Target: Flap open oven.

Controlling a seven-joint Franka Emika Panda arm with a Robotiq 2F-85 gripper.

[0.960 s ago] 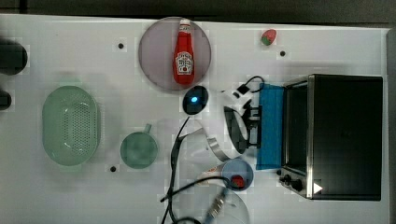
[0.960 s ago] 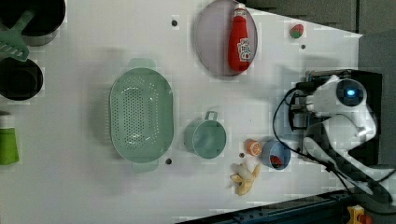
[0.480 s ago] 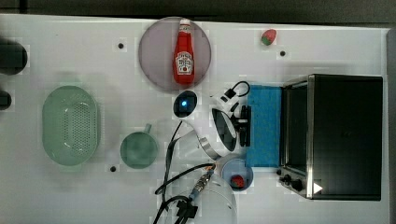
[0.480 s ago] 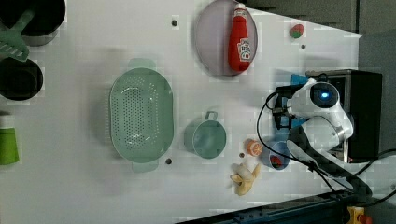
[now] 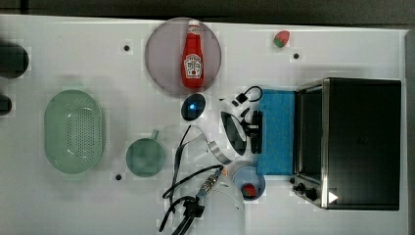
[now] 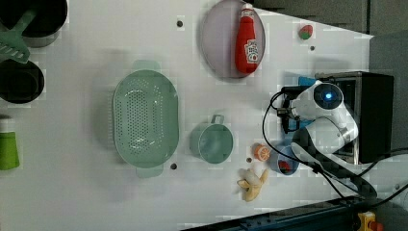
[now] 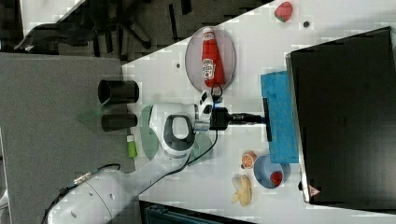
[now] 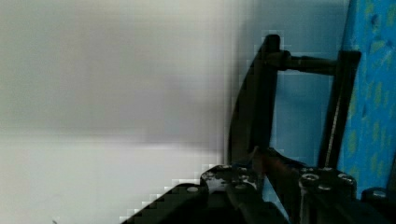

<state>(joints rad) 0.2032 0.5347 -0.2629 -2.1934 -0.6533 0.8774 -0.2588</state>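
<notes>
Narrowly parted, my jaws are closing around the dark bar handle of the oven door, and I am gripping that bar from the side facing away from the oven body. My gripper is reaching level toward the oven in the right view, meeting the handle near its middle. In the wrist view my gripper is showing the handle as a dark upright bar just beside the blue glass.

I am seeing the oven sitting at the top view's right, on the white table, with its black top facing the camera. Its blue door is lying folded out flat toward the top view's left, the handle at its far edge.

Just beside the door's lower corner in the top view, a small blue bowl is holding something red. A ketchup bottle is lying on a round plate, well apart from the door.
</notes>
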